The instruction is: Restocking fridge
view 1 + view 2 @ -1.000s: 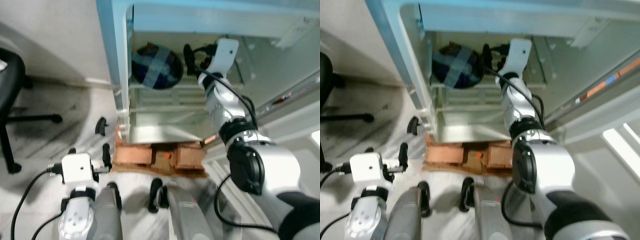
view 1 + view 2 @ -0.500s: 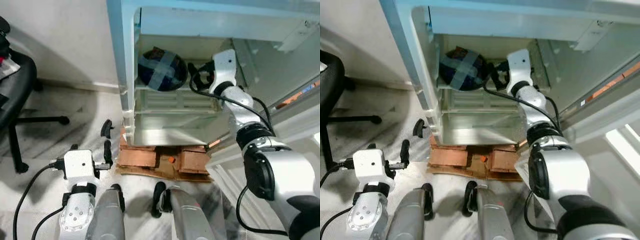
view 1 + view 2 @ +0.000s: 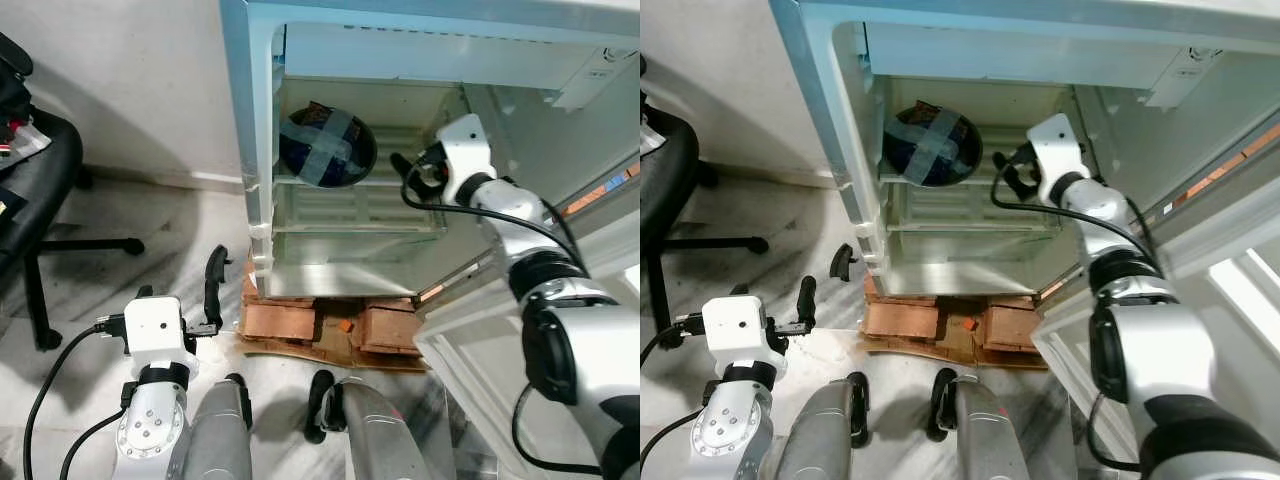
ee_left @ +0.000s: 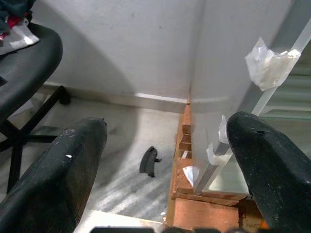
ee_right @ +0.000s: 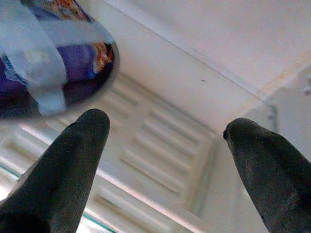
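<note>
The left gripper (image 3: 210, 290) hangs low at the near left with its two long black fingers (image 4: 73, 165) spread apart and empty, over the pale marble floor (image 3: 150, 220) beside the fridge's left wall. A small curved black plastic piece (image 4: 149, 160) lies loose on that floor, and a black office chair (image 3: 30, 190) stands further left. Just beyond, a stack of reddish-brown bricks on cardboard (image 3: 330, 325) props up the white open fridge (image 3: 250, 150).

Farther in, the right gripper (image 5: 160, 155) is inside the fridge with its fingers (image 5: 73, 160) parted and holding nothing, over the ribbed clear glass shelf (image 5: 160, 145). The round dark bowl with a blue-purple packet in it, crossed with pale-blue tape (image 3: 327, 146), rests on that shelf at the far left, just beside the gripper and apart from it.

The packet looks light and somewhat soft, probably crinkly and a little slippery on its foil; a pinch across its taped middle or the bowl's rim seems safest. Colourful print shows under the tape, but no wording or brand is readable.
</note>
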Controlling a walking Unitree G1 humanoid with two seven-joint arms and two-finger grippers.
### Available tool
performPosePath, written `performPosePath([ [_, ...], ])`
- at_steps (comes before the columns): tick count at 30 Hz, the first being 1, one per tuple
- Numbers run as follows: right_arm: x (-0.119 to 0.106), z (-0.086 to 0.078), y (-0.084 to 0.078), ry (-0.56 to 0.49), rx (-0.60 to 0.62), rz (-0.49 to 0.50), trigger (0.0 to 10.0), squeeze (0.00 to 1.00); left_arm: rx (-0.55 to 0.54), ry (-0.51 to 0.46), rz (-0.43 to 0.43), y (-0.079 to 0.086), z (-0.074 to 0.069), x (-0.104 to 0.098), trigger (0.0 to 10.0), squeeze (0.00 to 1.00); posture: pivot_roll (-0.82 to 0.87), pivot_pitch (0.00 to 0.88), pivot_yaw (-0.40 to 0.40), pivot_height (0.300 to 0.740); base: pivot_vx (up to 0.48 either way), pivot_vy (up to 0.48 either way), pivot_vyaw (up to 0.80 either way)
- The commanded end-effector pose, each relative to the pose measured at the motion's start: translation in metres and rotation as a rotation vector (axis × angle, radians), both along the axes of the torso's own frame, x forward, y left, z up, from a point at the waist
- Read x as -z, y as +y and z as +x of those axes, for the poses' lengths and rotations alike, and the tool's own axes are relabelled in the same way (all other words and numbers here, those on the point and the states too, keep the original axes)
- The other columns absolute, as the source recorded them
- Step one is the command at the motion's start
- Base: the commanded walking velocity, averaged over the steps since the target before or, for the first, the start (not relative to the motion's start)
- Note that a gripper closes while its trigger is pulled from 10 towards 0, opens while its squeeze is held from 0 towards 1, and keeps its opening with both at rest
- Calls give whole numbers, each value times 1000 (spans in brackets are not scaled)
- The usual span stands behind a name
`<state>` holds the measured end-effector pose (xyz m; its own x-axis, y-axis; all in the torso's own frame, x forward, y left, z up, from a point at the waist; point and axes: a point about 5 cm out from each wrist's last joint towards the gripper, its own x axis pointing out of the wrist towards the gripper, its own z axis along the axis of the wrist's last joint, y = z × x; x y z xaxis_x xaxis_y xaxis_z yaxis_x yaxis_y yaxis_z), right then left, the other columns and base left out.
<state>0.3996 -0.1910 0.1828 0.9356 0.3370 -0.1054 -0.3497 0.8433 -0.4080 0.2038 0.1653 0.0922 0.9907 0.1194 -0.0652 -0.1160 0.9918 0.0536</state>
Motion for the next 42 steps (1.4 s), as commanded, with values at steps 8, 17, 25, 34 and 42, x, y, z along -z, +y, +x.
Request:
performPosePath([
  [8,54,-25,8,304,-289,-181,10000,0,23,14,0,-3,2,4,10000,0,282,158,-95,740,0,0,0],
  [17,78,-41,43,417,-538,-226,10000,0,36,9,1,-4,3,3,10000,0,294,168,-91,740,0,0,0],
  [25,89,-45,77,446,-589,-232,10000,0,54,27,-17,-12,-4,4,10000,0,301,222,-123,740,0,0,0],
  [34,79,-40,120,372,-598,-249,10000,0,3,68,-52,-18,-31,5,10000,0,320,314,-181,740,0,0,0],
  [42,49,-27,150,203,-536,-287,10000,0,-28,100,-69,-20,-43,6,10000,0,316,354,-214,740,0,0,0],
])
